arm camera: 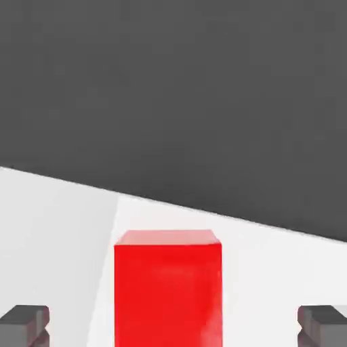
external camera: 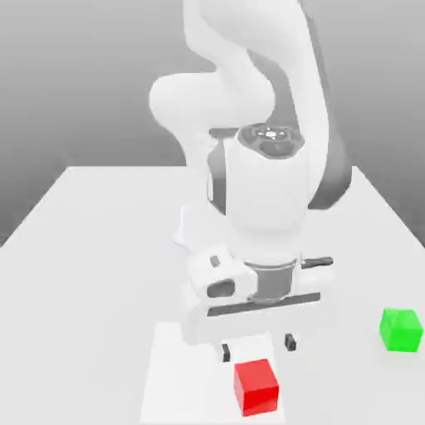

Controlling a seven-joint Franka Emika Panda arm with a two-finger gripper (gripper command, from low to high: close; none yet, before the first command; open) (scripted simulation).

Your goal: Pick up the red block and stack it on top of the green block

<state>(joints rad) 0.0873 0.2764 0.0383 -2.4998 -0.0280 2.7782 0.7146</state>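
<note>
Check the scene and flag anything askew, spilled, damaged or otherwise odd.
Nothing stands out. The red block sits on the white patch and the green block on the table at the exterior view's right, neither tipped nor visibly damaged. No spill shows around them.

In the hand view, where I can't place things, the picture's edge cuts off the red block [arm camera: 168, 295] and both fingertips [arm camera: 24, 325], while the exterior view's top edge crops the arm [external camera: 266, 187].
</note>
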